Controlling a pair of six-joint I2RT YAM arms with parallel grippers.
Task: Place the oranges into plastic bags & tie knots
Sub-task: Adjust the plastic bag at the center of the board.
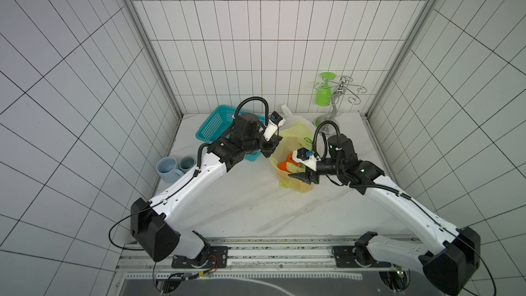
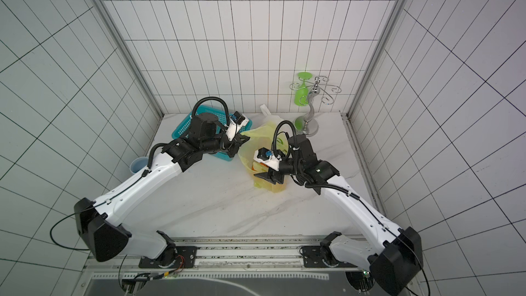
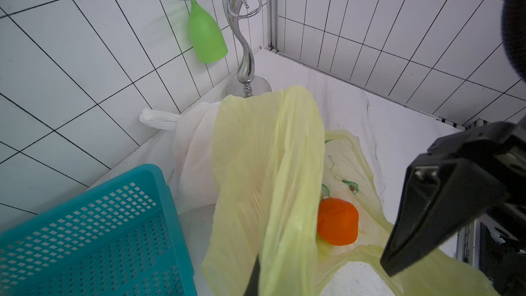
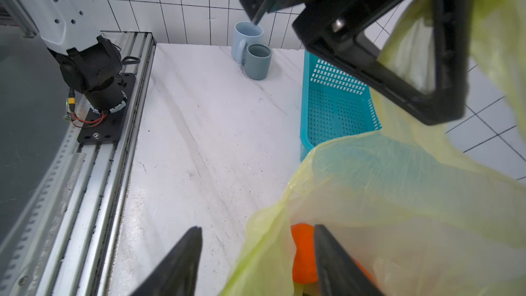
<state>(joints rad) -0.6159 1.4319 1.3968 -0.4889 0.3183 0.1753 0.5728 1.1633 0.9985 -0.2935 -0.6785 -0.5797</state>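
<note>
The left gripper (image 1: 277,139) was clamped shut on the far-left rim of the yellow-green bag (image 1: 294,135), holding that film lifted above the table (image 1: 242,203). In the left wrist view the sheet draped over the one dark finger (image 3: 253,277) that showed. Behind the gripper the wrist bent rightward and slightly down, the forearm crossed over the teal basket (image 1: 212,126), and the white upper link sloped back to its base at the near left. The right gripper (image 4: 256,227) pointed left, low at the bag's near side, with its jaws parted. The bag's near rim and an orange (image 4: 303,252) showed in the gap, and no pinch on the film could be seen. Its wrist lay level, and the arm ran back to the near-right base. The bag sat mid-table with its mouth open, and oranges (image 1: 284,165) showed inside in a top view. Just beyond it, by the far wall, stood the white bag (image 3: 196,152), its top gathered into a twisted tail (image 3: 159,119). Two mugs (image 1: 168,170) stood at the left edge. A green glass (image 1: 323,95) hung inverted from a chrome rack (image 1: 340,90) at the far right.
</note>
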